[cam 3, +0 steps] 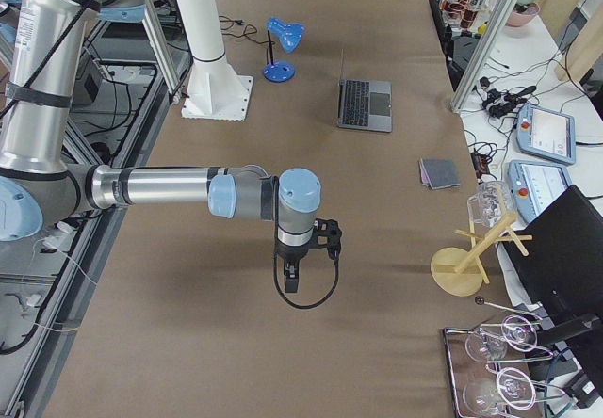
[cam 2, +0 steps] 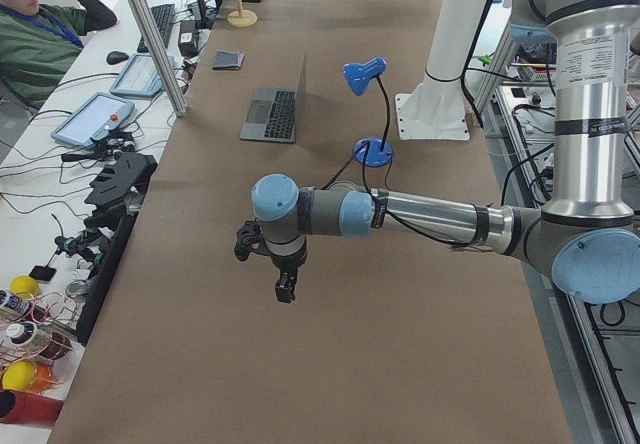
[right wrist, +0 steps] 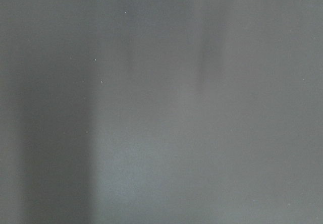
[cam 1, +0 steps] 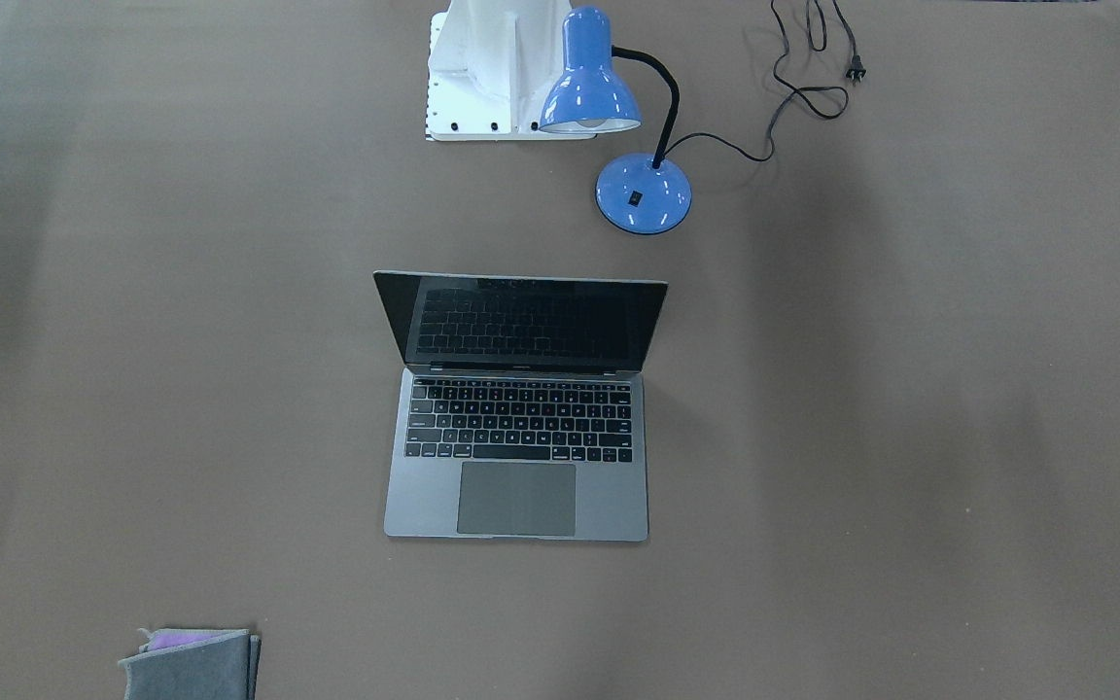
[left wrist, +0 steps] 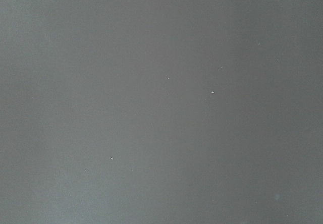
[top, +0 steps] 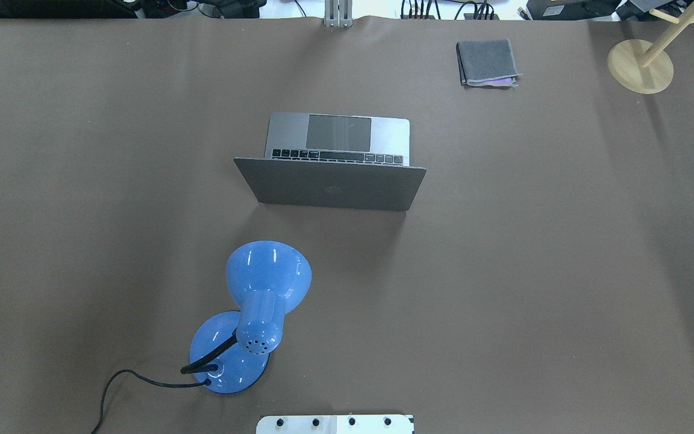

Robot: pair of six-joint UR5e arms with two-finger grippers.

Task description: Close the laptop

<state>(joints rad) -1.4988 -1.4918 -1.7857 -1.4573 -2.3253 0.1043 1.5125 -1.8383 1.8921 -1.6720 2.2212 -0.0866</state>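
The space-grey laptop (cam 1: 517, 483) stands open at the middle of the table, its black screen upright and tilted back. From overhead I see the back of its lid (top: 335, 184). It also shows in the left side view (cam 2: 273, 114) and the right side view (cam 3: 364, 104). My left gripper (cam 2: 286, 290) hangs over bare table far from the laptop, and I cannot tell if it is open or shut. My right gripper (cam 3: 289, 281) hangs over bare table at the other end, and I cannot tell its state either. Both wrist views show only brown table surface.
A blue desk lamp (top: 255, 313) with a black cable (cam 1: 803, 92) stands between the laptop and my white base (cam 1: 497, 73). A folded grey felt cloth (top: 487, 62) lies far right. A wooden stand (top: 640, 65) is beyond it. A person (cam 2: 40, 34) sits at the side.
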